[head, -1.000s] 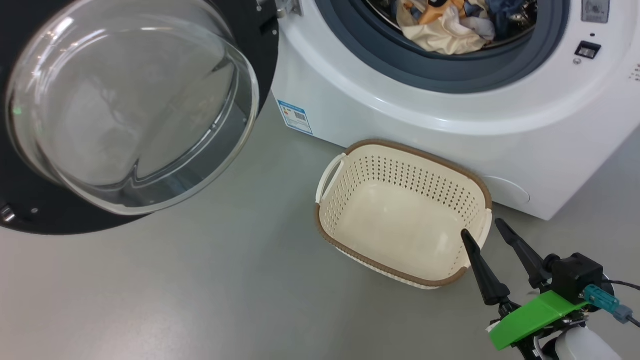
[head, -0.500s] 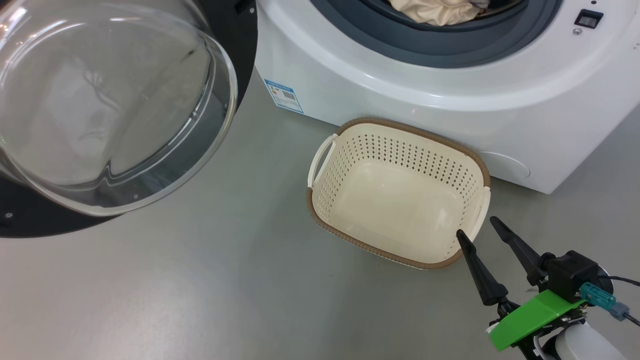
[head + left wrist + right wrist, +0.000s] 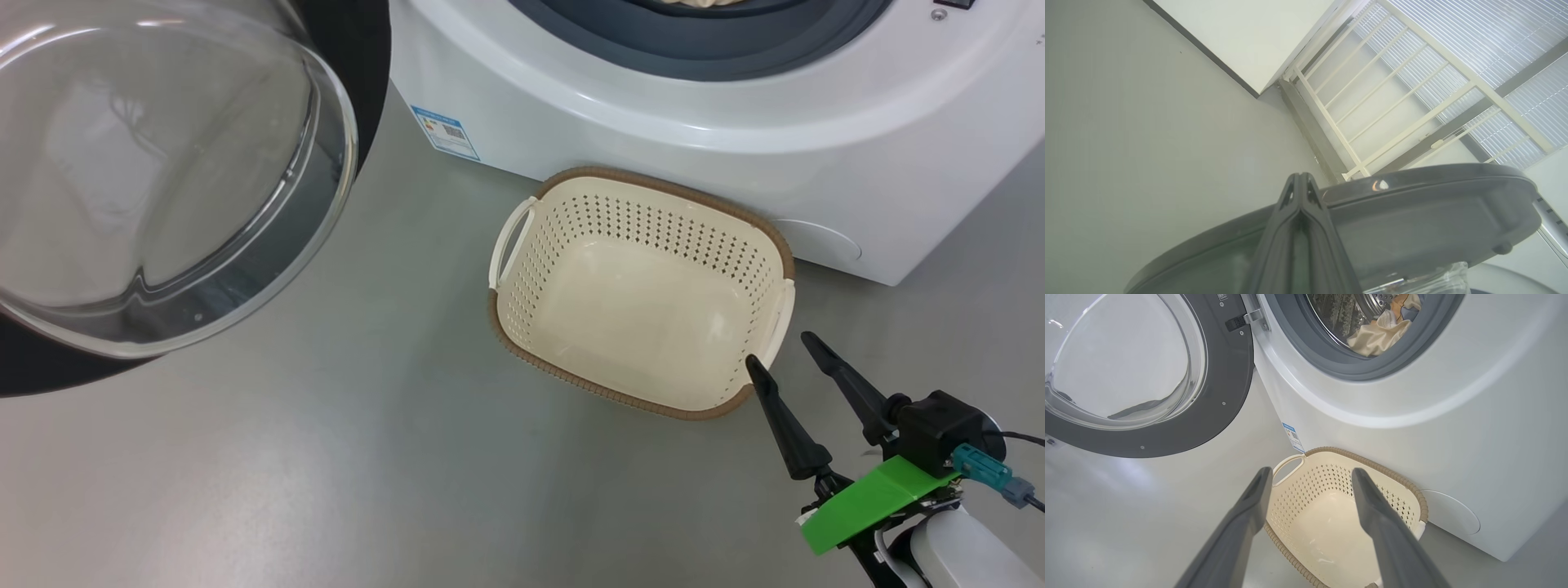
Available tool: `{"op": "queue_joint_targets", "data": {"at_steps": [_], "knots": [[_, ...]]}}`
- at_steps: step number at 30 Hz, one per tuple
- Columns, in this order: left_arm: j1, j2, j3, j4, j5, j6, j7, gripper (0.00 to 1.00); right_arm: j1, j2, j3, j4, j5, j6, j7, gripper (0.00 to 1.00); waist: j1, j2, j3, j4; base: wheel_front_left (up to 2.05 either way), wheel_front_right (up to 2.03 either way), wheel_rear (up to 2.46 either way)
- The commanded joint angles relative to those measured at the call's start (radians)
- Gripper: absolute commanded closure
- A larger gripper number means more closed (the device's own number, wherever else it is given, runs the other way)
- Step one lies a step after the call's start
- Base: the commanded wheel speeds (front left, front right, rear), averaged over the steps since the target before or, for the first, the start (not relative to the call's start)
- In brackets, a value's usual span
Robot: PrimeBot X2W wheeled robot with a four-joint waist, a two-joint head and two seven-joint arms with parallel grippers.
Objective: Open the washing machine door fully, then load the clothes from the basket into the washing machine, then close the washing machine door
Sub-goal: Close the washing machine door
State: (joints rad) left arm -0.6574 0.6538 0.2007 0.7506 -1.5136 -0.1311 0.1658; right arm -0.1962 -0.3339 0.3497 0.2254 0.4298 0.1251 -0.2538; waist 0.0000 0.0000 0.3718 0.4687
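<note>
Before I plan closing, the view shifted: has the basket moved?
No: the basket keeps its place in front of the washing machine; the camera moved.

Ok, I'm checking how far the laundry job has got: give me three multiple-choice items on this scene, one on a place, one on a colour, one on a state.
1. Where does the basket stand? A. on the floor just in front of the washing machine B. on top of it C. inside the drum
2. What colour is the basket's rim? A. blue B. brown C. red
3. How is the right hand? A. open and empty B. shut on a cloth C. shut on the basket's handle
1 A: it sits on the grey floor by the machine's front. 2 B: a brown woven-look band rings its top. 3 A: its fingers stand apart, holding nothing.
</note>
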Motion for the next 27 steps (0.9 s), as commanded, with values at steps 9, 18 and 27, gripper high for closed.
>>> {"op": "queue_joint_targets", "data": {"at_steps": [9,18,27], "knots": [[-0.013,0.079,-0.008,-0.019,-0.018,0.000,0.058,1.00,-0.013,-0.010,0.010,-0.025,-0.012,0.006,-0.008,0.00,0.0000,0.0000,0.000,-0.001,0.00,0.00,0.00],[-0.003,0.082,-0.035,-0.024,-0.039,0.000,0.138,1.00,-0.014,-0.014,-0.001,-0.029,-0.014,0.006,-0.008,0.00,0.0000,0.0000,-0.005,0.003,0.00,0.00,0.00],[0.016,0.084,-0.050,-0.039,-0.057,0.000,0.208,1.00,-0.005,-0.014,-0.006,-0.033,-0.014,0.006,-0.008,0.00,0.0000,0.0000,-0.017,0.005,0.00,0.00,0.00]]}}
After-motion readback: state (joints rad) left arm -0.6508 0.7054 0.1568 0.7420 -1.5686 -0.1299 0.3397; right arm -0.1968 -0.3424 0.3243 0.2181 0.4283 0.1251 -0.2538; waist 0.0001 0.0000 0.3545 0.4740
